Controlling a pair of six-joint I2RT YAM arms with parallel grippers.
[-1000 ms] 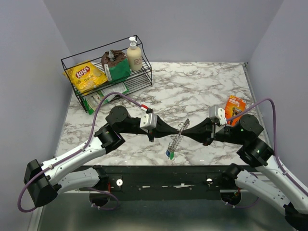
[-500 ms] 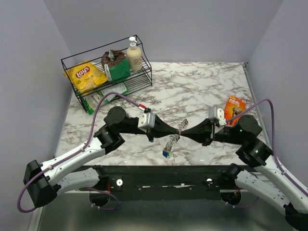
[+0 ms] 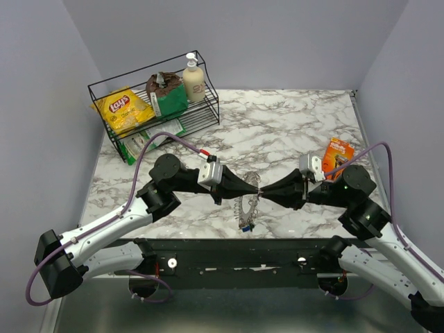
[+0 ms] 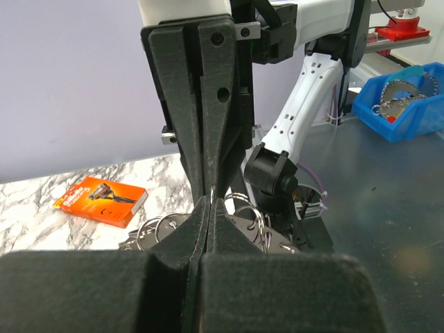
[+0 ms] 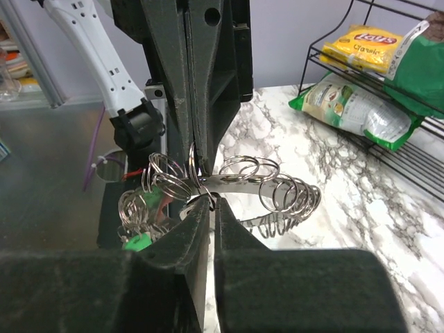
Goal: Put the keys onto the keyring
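Note:
The keyring (image 3: 244, 207), a silvery band strung with many small wire rings, hangs in the air between my two grippers over the near middle of the marble table. My left gripper (image 3: 255, 186) and right gripper (image 3: 264, 189) meet tip to tip at its top, the left one shut on it, the right one starting to open. In the left wrist view my fingers (image 4: 210, 202) pinch a thin ring, with more rings (image 4: 253, 218) behind. In the right wrist view my gripper (image 5: 210, 201) is at the band (image 5: 243, 182). The keys (image 3: 244, 226) dangle at the bottom. A green key head (image 5: 137, 243) and a blue one show.
A black wire rack (image 3: 208, 104) at the back left holds a Lay's bag (image 3: 123, 107), a green bag (image 3: 166, 97) and a soap bottle (image 3: 193, 80). An orange box (image 3: 339, 151) lies on the table at the right, also in the left wrist view (image 4: 103, 200).
The two gripper tips have barely moved, and the right gripper is starting to open. The keyring has swung from a tilted line to hanging straight down, with the keys at about the same spot.

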